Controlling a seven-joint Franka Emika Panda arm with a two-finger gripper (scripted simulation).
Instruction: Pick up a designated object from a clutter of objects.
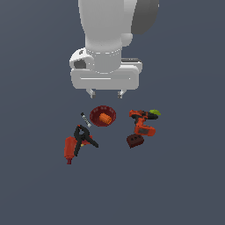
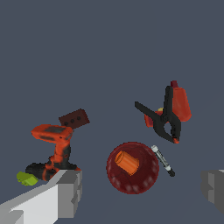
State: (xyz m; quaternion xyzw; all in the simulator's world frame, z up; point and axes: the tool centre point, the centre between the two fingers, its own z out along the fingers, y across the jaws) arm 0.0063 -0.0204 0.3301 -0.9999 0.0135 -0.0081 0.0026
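The designated object, a black X-shaped spring clamp (image 1: 83,138) (image 2: 164,120), lies on the floor with its handles splayed, resting against a red bottle (image 1: 70,150) (image 2: 180,103). My gripper (image 1: 105,93) (image 2: 140,190) hangs open and holds nothing. It is above the clutter, over the far side of a dark red bowl (image 1: 94,115) (image 2: 144,180), well apart from the clamp. In the wrist view both grey fingers (image 2: 65,192) stand wide apart with nothing between them.
The bowl holds an orange piece (image 1: 104,118) (image 2: 127,162). A thin marker (image 1: 85,119) (image 2: 162,160) lies between bowl and clamp. An orange-black drill (image 1: 143,123) (image 2: 54,146) with a green bit (image 1: 154,112) and a brown block (image 1: 135,140) (image 2: 74,118) lie to the exterior view's right.
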